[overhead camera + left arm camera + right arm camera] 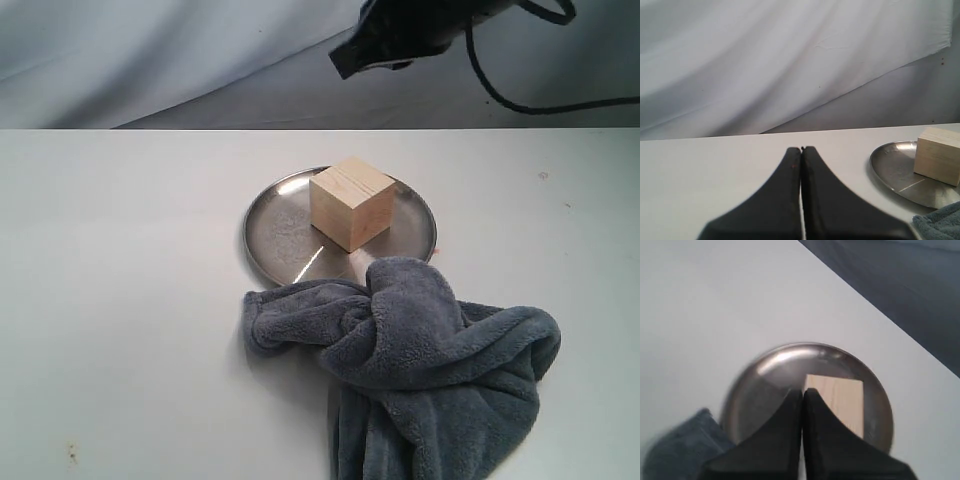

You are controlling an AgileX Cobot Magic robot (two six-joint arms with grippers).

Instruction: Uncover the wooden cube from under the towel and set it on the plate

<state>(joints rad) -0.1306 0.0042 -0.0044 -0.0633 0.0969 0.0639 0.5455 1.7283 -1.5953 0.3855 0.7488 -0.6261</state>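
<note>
Both grippers closed and empty — wooden cube (350, 203) resting on the plate (275, 235).

The right gripper (801, 390) hangs above the plate, fingers pressed together on nothing. The left gripper (801, 148) is likewise clenched and empty, well above the table (700, 170) to one side of the plate. The cube sits flat and fully uncovered on the dish. The towel (420, 370) lies bunched at the plate's near side, one fold lapping the rim. As I judge it, the task is complete — only clearing the arms remains. The exterior view alone shows the towel's whole heap. The right wrist view looks down on the cube's top face.
</note>
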